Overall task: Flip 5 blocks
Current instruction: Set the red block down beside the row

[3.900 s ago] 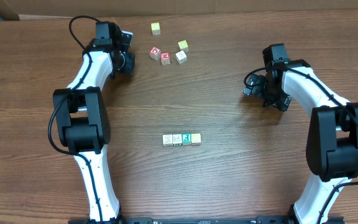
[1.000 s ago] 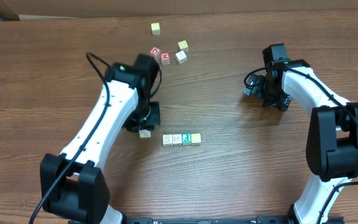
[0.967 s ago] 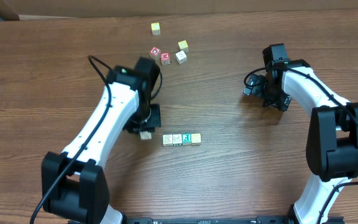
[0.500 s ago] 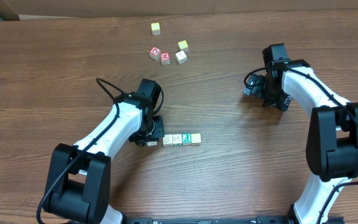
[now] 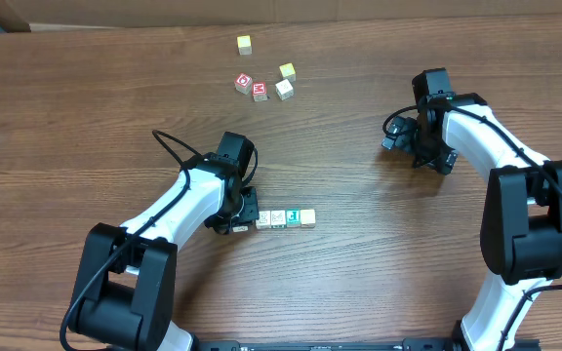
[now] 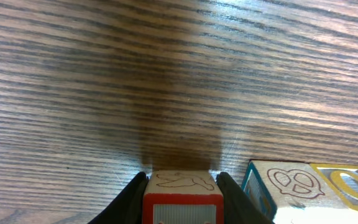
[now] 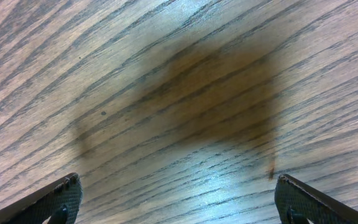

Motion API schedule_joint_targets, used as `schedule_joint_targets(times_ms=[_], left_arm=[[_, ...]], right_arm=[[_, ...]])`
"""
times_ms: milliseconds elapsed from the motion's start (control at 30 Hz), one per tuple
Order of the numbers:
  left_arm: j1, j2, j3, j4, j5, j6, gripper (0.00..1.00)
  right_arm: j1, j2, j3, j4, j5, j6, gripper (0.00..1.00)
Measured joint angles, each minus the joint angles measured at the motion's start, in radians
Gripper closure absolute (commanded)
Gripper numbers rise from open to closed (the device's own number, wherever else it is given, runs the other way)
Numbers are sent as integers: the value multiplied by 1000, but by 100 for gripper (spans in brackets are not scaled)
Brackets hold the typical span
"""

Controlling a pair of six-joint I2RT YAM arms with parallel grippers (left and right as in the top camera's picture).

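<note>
Listing my left tool (image 6: 182, 188): clamped on a small wooden cube with a red-bordered face (image 6: 182, 208), one finger pressed to each side, low over the brown wood-grain desk (image 5: 379, 273). That cube sits at the left end of a row of four small wooden cubes (image 5: 285, 218) (two whitish, one green-faced, one pale yellowish), just beside the first. My right tool (image 7: 182, 199) has its fingers wide apart with nothing between them, well apart from the row. Near the far edge are a red "D" cube (image 5: 244, 83) and a red "M" cube (image 5: 260, 92).

Ten small wooden blocks (image 5: 278, 217)
</note>
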Motion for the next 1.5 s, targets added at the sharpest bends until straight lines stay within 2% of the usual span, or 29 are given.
schedule_joint_targets(times_ms=[200, 633, 867, 933, 1067, 1333, 1500], left_arm=[[0, 0, 0, 0, 0, 0, 66], [9, 0, 6, -1, -11, 0, 65], [50, 0, 116, -60, -15, 4, 65], [57, 0, 160, -82, -16, 5, 68], [67, 0, 217, -162, -19, 22, 95], [69, 0, 219, -385, -30, 31, 96], [69, -1, 132, -373, -29, 31, 96]], right_arm=[[0, 0, 0, 0, 0, 0, 0], [0, 0, 0, 0, 0, 0, 0], [0, 0, 0, 0, 0, 0, 0], [0, 0, 0, 0, 0, 0, 0], [0, 0, 0, 0, 0, 0, 0], [0, 0, 0, 0, 0, 0, 0], [0, 0, 0, 0, 0, 0, 0]])
